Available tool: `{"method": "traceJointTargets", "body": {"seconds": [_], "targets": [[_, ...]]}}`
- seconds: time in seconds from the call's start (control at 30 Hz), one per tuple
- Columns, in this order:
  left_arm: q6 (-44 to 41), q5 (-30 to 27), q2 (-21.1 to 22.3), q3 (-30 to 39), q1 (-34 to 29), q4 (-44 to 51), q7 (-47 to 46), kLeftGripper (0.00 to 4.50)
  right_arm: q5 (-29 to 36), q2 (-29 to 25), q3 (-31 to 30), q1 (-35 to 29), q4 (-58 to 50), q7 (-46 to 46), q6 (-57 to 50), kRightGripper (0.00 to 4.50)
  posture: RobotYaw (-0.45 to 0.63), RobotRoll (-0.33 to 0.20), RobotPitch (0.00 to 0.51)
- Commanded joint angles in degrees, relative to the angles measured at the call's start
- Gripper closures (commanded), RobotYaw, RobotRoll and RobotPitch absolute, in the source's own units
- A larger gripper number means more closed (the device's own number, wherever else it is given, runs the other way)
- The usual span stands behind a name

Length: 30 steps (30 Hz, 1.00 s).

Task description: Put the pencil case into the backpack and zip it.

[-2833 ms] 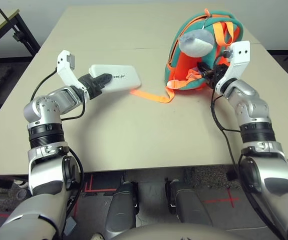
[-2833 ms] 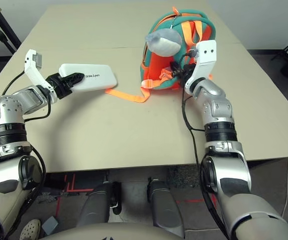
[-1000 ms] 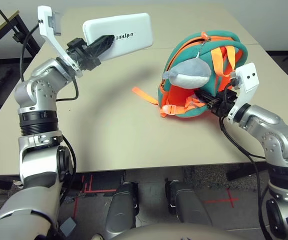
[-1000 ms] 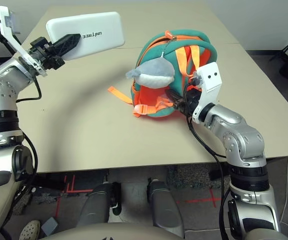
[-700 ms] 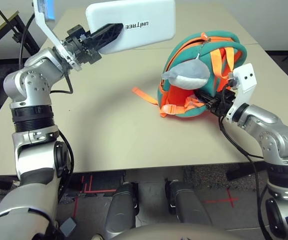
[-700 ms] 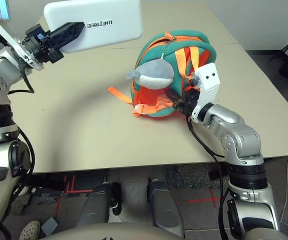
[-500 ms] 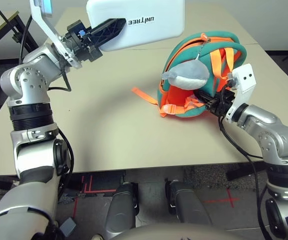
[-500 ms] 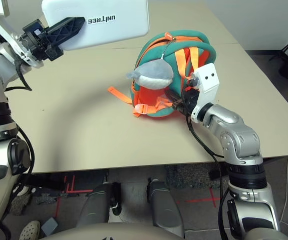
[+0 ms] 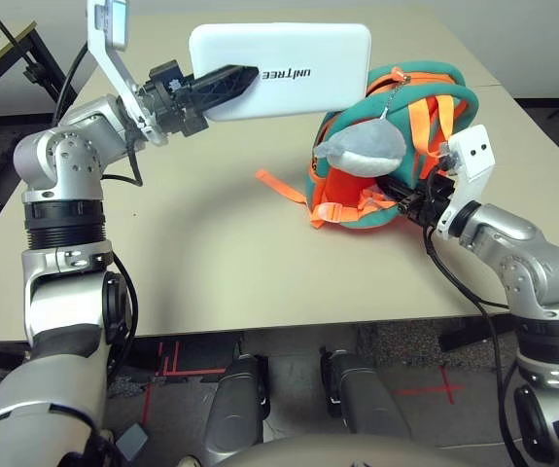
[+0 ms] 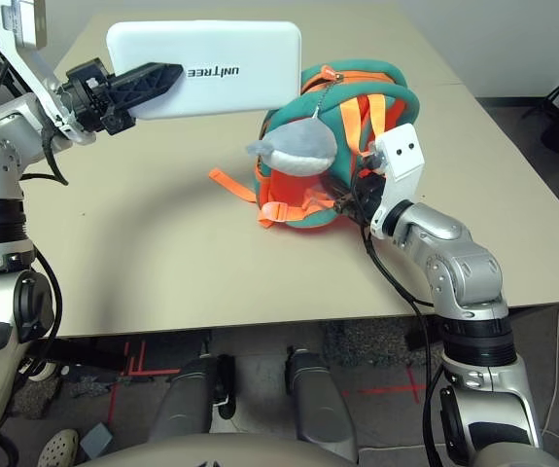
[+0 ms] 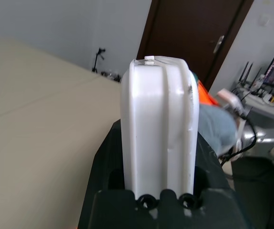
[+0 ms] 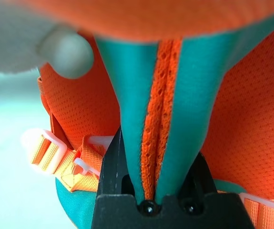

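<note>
Pencil case held aloft at upper centre; backpack gripped at centre right.

The pencil case (image 9: pixel 284 70) is clamped at one end by the left gripper (image 9: pixel 223 86), raised clear of the table (image 9: pixel 201 243), its far corner overlapping the backpack (image 9: pixel 396 146). The right gripper (image 12: pixel 159 188) is clenched on a teal-and-orange edge of the backpack; its fingers are largely hidden from the head views. The grey plush charm (image 9: pixel 362 146) covers part of the orange panel.

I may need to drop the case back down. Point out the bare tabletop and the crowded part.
Bare table runs wide from its near edge up to the orange strap, under the left gripper holding the pencil case aloft. Crowded: the right side, where the right gripper pinches the backpack.
</note>
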State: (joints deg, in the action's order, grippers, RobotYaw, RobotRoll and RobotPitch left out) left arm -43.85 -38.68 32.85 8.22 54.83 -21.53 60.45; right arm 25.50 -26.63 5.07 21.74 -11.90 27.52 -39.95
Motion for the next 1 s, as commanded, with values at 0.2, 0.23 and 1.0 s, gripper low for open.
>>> {"method": "traceJointTargets", "body": {"seconds": [0.2,0.23,1.0], "targets": [[6.02,7.27,-0.25,-7.40,4.83,-5.15,8.99,3.24,-1.41,0.09,-1.45,-0.05,2.37,0.12,-0.94,3.88,-0.13,0.000,0.135],[6.71,8.18,-0.50,-8.52,5.58,-6.05,10.29,3.24,-1.47,0.13,-1.46,0.10,2.49,0.11,-0.85,3.88,-0.13,0.000,0.135],[28.91,25.56,-17.01,-10.51,21.56,-38.37,6.04,1.85,-3.03,1.21,-1.80,0.90,2.86,0.25,-0.01,3.88,-0.14,0.000,0.134]]}}
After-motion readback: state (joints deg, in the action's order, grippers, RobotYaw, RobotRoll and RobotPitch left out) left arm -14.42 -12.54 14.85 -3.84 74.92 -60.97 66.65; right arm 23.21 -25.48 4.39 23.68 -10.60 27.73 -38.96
